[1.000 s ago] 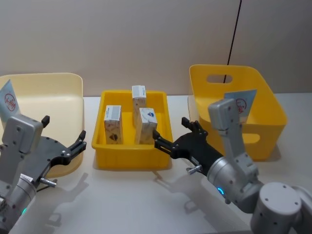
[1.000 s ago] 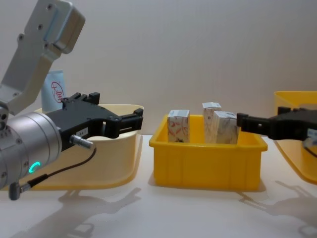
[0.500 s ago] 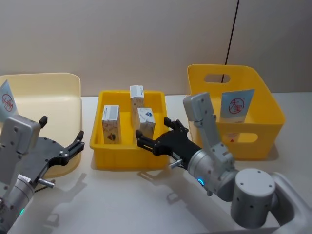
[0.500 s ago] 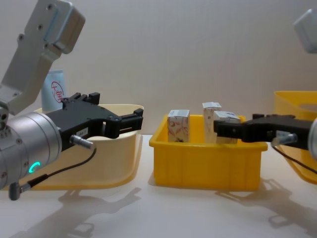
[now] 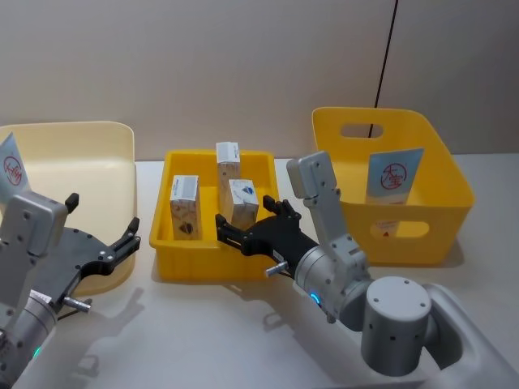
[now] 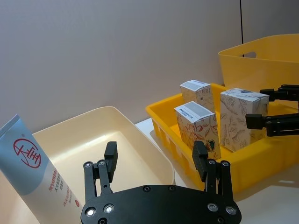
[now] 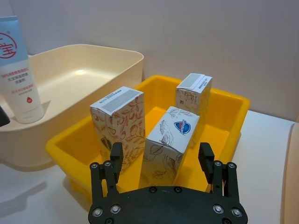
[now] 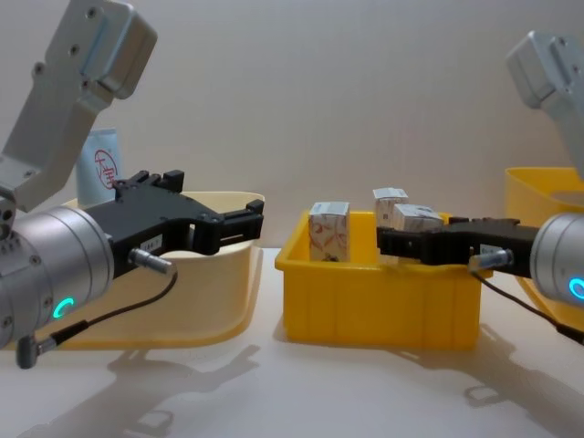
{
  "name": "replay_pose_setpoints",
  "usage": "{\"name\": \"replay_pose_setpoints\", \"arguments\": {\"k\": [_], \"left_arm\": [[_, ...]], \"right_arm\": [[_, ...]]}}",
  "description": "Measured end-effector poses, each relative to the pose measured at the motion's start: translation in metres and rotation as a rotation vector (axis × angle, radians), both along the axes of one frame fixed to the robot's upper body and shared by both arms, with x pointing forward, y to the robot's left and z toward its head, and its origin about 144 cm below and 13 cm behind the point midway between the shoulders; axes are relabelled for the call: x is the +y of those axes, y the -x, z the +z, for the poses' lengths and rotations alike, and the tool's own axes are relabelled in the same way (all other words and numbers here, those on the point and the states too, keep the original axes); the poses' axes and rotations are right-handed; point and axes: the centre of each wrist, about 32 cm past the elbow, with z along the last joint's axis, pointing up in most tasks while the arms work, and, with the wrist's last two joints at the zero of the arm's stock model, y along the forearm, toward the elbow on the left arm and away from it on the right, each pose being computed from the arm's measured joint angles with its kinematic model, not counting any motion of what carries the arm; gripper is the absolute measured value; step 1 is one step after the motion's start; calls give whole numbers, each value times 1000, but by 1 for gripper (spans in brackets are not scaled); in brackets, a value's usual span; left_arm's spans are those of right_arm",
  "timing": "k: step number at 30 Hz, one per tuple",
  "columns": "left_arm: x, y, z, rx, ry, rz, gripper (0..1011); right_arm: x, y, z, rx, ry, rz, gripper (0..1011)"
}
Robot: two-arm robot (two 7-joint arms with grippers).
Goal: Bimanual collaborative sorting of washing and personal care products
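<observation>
Over the near right part of the yellow tray, my right pincer is spread wide, holding nothing, coming in level. The blue-logo carton stands upright dead ahead, long axis vertical, with a finger on each side. It's not pinched yet as far as I can tell. The neighbour carton sits just to its left, so I'd close straight. My left pincer hangs open and empty by the cream bin, well apart, so right's the nearer arm.
</observation>
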Motion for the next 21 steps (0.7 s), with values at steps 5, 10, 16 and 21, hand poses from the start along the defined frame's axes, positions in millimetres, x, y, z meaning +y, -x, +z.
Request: {"name": "replay_pose_setpoints", "arguments": {"k": [5, 10, 16, 21], "left_arm": [[0, 0, 0, 0, 0, 0, 1000], [0, 0, 0, 0, 0, 0, 1001], [0, 0, 0, 0, 0, 0, 1001], [0, 0, 0, 0, 0, 0, 1000]], "right_arm": [[5, 0, -1, -1, -2, -31, 1001], [9, 1, -4, -7, -2, -66, 1001], [12, 0, -6, -13, 0, -83, 1001], [15, -3, -7, -18, -1, -83, 1001]]}}
